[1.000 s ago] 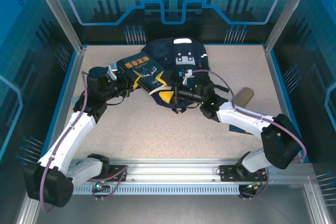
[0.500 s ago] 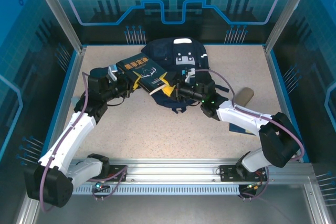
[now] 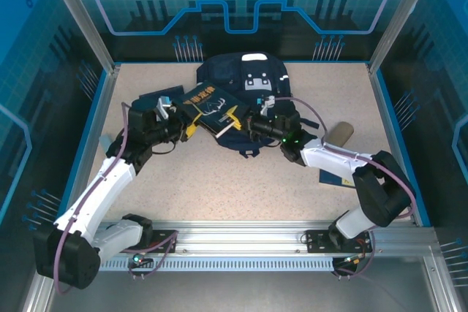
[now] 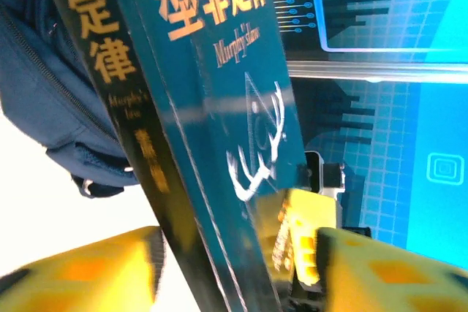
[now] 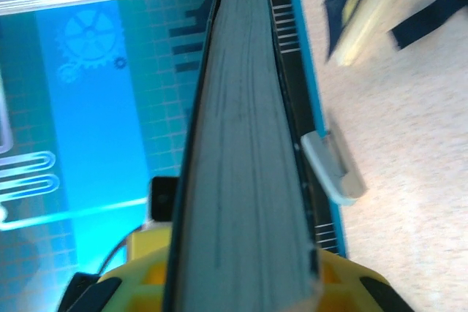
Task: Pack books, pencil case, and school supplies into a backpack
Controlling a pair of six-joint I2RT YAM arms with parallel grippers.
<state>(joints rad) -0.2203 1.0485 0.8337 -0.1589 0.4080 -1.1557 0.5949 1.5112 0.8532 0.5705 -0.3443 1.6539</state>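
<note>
Book [image 3: 212,109]: held off the table [image 3: 219,180] at the centre of the top view. It is tilted, spans the two grippers, and sits against the left flank of the backpack [image 3: 248,74], not inside it.
Left gripper [image 3: 178,111]: at the book's left end. In its wrist view the yellow fingers [image 4: 88,275] stand apart, and the book's [image 4: 212,144] cover and spine pass between them with a gap on each side.
Right gripper [image 3: 245,123]: clamped on the book's right end. In its wrist view the page edge [image 5: 245,144] rises straight out from between the yellow fingers [image 5: 139,275].
Change: a second ago the left gripper gripped the book and the right waited open beside it. Since then the right has closed, the left has let go, and the book has slid right and turned.
Meaning: this looks like a hand-off, with the book's weight now carried by the right arm.
Backpack: upper centre, lying flat; whether its mouth is open I cannot tell.
Second book [image 3: 333,178]: lower right, on the table under the right arm, not yet packed.
Next: probably the left arm frees up to hold the bag open.
Risk: gripped at one end only, the book may droop or twist.
</note>
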